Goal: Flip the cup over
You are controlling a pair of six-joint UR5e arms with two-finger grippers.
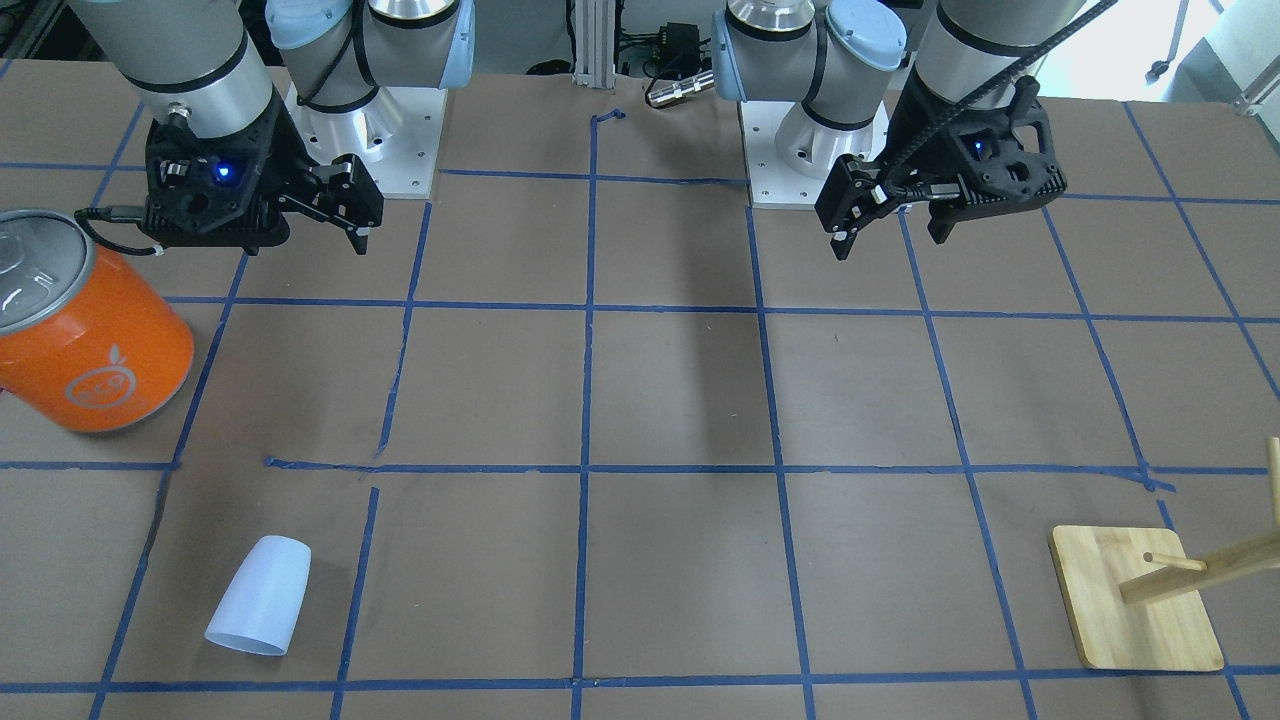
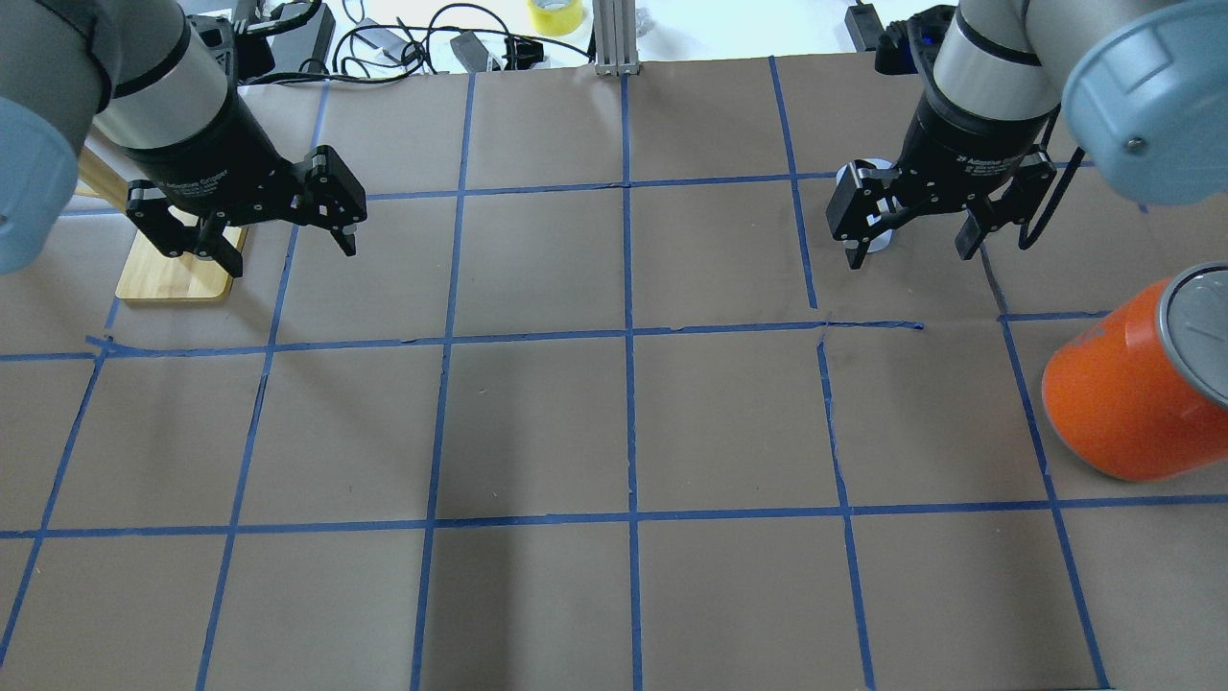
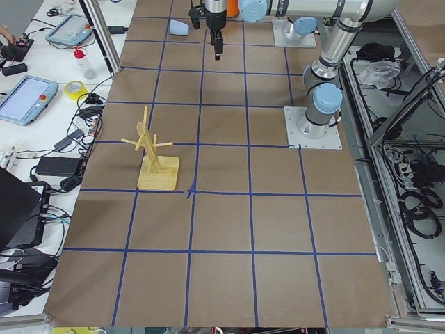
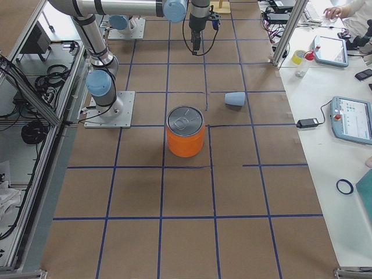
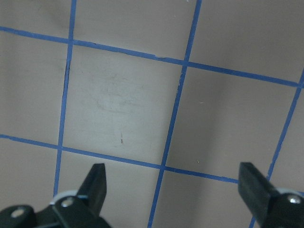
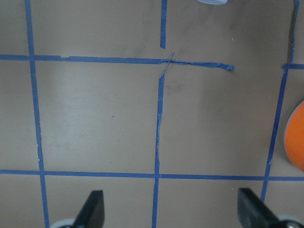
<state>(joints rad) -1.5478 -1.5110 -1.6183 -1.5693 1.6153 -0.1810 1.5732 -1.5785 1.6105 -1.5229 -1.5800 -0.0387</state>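
The cup [image 1: 260,597], a small pale blue-white tumbler, lies on its side on the brown table, its wide rim toward the operators' edge. It also shows in the exterior right view [image 4: 235,99] and at the top edge of the right wrist view [image 6: 211,1]. In the overhead view only a sliver of the cup [image 2: 848,174] shows behind the right gripper [image 2: 909,251]. The right gripper [image 1: 260,235] hangs open and empty above the table, well back from the cup. The left gripper [image 1: 890,240] is open and empty over bare table, and shows in the overhead view [image 2: 288,254] too.
A large orange can [image 1: 90,340] with a silver lid stands on the robot's right side, between the right arm's base and the cup. A wooden peg stand [image 1: 1135,600] on a bamboo base sits on the left arm's side near the operators' edge. Blue tape lines grid the table.
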